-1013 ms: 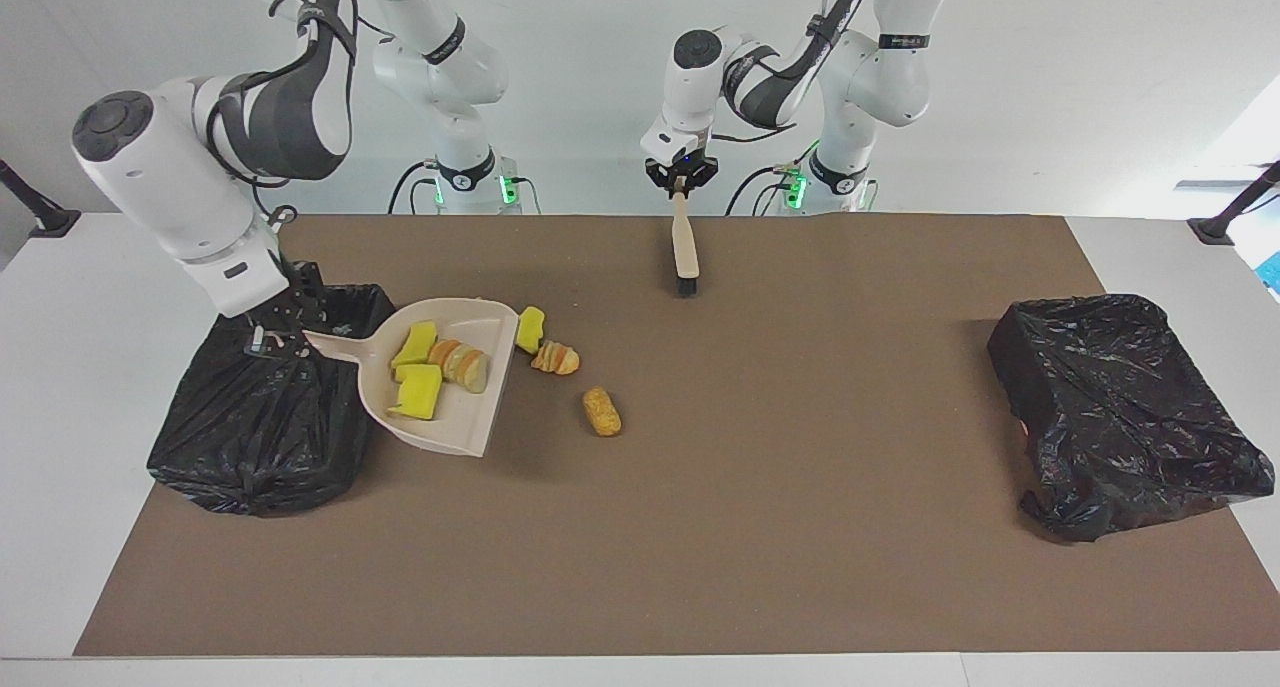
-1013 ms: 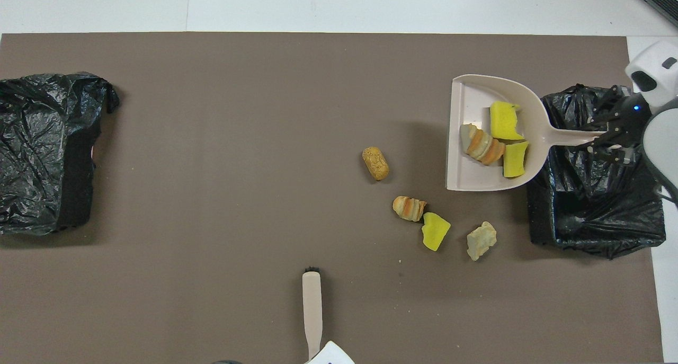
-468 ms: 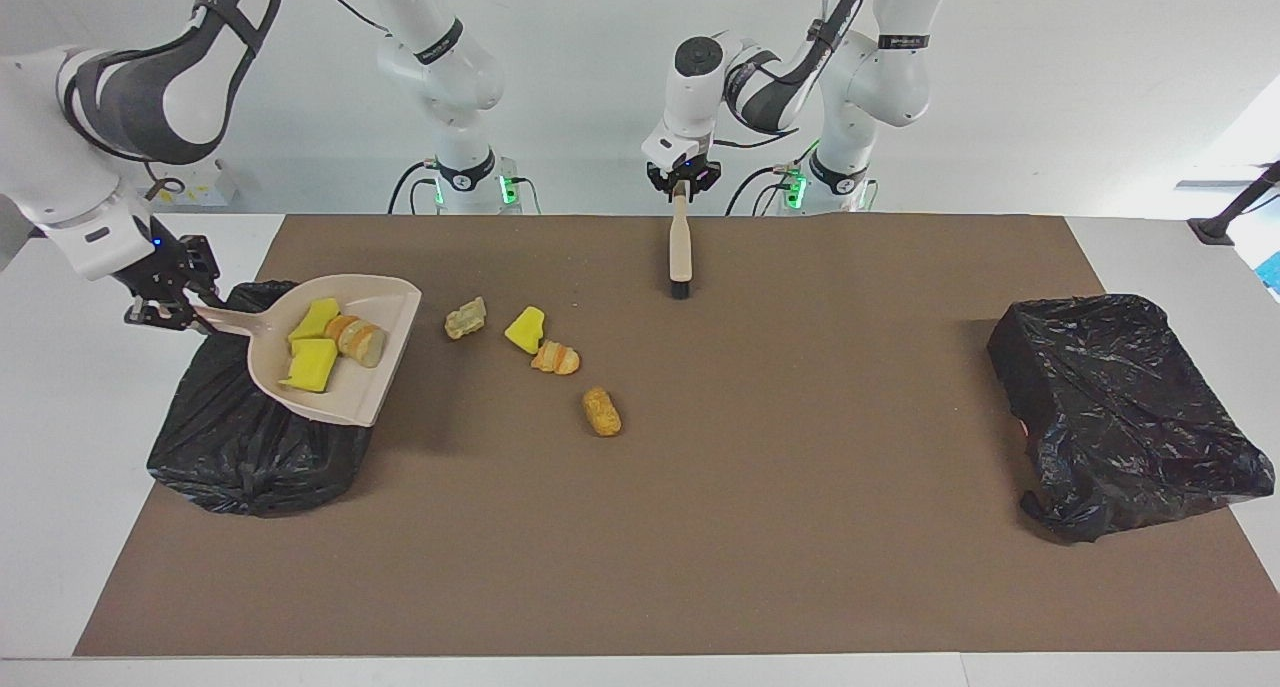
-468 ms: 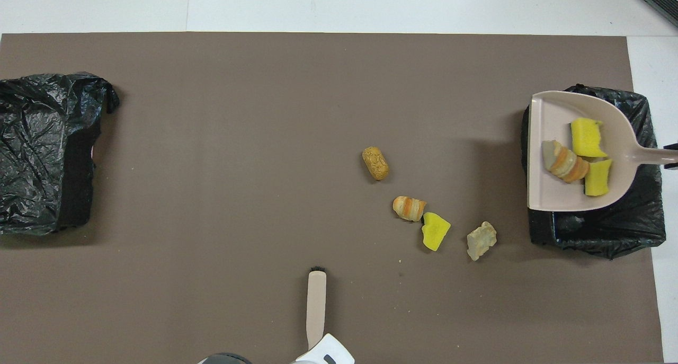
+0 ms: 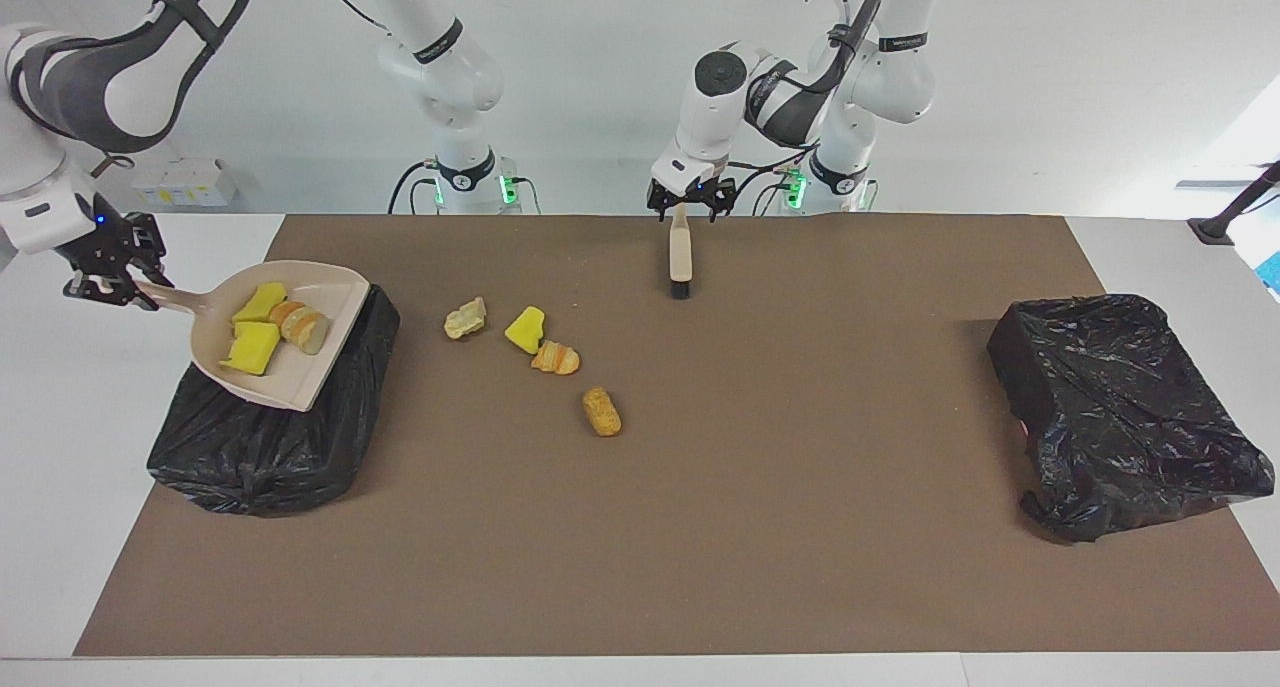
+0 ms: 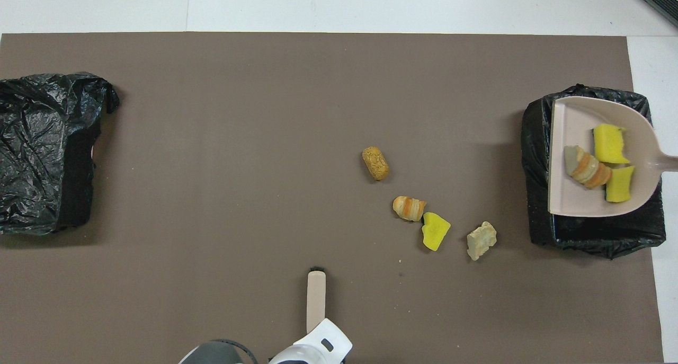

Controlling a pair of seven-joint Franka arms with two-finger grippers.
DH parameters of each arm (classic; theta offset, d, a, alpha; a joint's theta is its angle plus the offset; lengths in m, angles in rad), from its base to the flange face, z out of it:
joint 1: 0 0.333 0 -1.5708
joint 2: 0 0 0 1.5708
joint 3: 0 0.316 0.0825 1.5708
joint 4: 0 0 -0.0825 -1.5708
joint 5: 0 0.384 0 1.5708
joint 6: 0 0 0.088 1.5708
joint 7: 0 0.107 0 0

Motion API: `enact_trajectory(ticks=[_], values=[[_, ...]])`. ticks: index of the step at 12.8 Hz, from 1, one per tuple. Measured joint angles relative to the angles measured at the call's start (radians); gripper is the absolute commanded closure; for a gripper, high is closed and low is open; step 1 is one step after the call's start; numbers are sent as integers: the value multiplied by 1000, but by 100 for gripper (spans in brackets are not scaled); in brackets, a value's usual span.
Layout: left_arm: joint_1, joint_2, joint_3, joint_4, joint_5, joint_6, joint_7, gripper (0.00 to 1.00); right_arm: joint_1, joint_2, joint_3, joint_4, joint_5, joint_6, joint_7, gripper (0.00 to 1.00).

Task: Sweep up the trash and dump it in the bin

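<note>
Facing view: right hand (image 5: 100,279) pinches dustpan (image 5: 300,367) holding trash (image 5: 255,347) over bin (image 5: 270,457).

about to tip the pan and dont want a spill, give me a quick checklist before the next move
1. right tool shut on the dustpan handle: ok
2. dustpan over the black-lined bin at the right arm's end of the table: ok
3. three scraps sitting in the pan: ok
4. pan's open edge inside the bin's rim: cannot tell
5. left tool open over the brush, away from the dump: ok
6. all trash collected: not ok, four scraps lie on the mat
</note>
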Motion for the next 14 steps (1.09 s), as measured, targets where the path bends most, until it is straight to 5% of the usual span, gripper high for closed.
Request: enact_trajectory(ticks=[7, 14], values=[[370, 45, 7, 298, 81, -201, 346, 0, 52, -2, 18, 16, -238, 61, 141, 100], [626, 43, 9, 520, 144, -469, 609, 0, 165, -14, 22, 26, -586, 57, 393, 100]])
